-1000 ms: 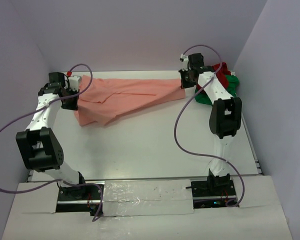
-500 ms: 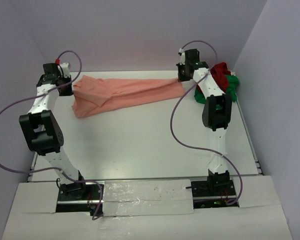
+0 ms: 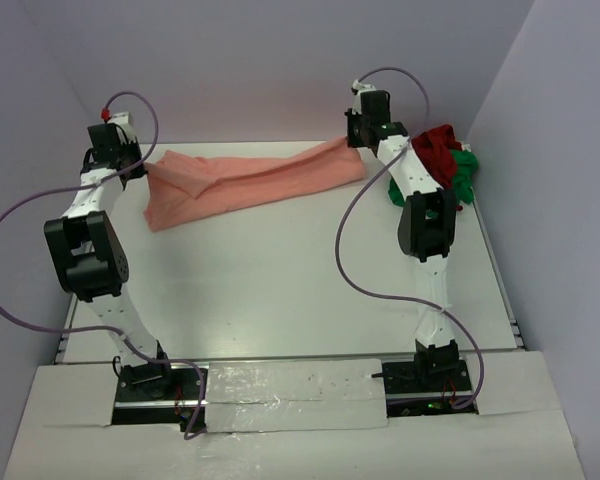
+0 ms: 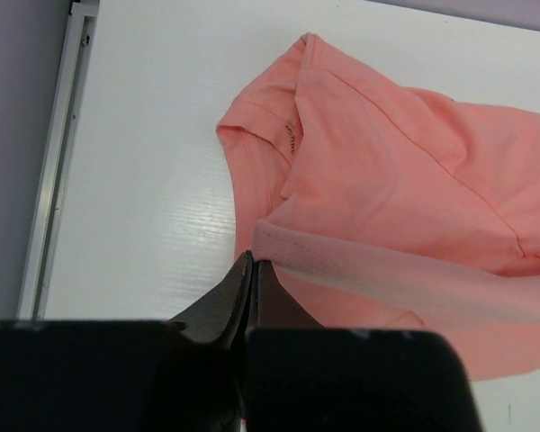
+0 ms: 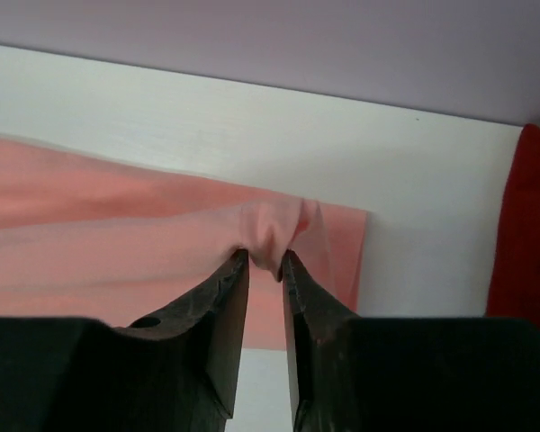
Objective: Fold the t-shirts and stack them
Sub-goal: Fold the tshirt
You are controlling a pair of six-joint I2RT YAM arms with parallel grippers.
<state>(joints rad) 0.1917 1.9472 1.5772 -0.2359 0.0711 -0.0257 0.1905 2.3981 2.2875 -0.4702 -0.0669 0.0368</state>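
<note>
Starting at the near edge, we are seeing the left arm and the right arm rising from their bases and reaching away toward the back of the white table. Each 1 is trailing a purple cable.

Farther back, the salmon-pink t-shirt is stretching across the table from 1 arm to the other as a long, loosely gathered band. The left gripper is pinching its left end. In the left wrist view we are looking down at the left gripper, its jaws pressing together on a thin hemmed edge of the salmon-pink t-shirt, while a sleeve and part of the body are spreading on the table beneath. The right gripper is letting go of the opposite end, where the cloth is drawing up to a point. In the right wrist view the right gripper is releasing a small bunch of the salmon-pink t-shirt, which is bulging out between the nearly closed fingers.

Farthest back, in the far right corner, the dark red t-shirt and the bright green t-shirt are lying crumpled together in 1 heap just beside the right arm, the red toward the back. In the right wrist view an edge of the dark red t-shirt is showing at the right, with a strip of table separating it from the pink cloth.
</note>
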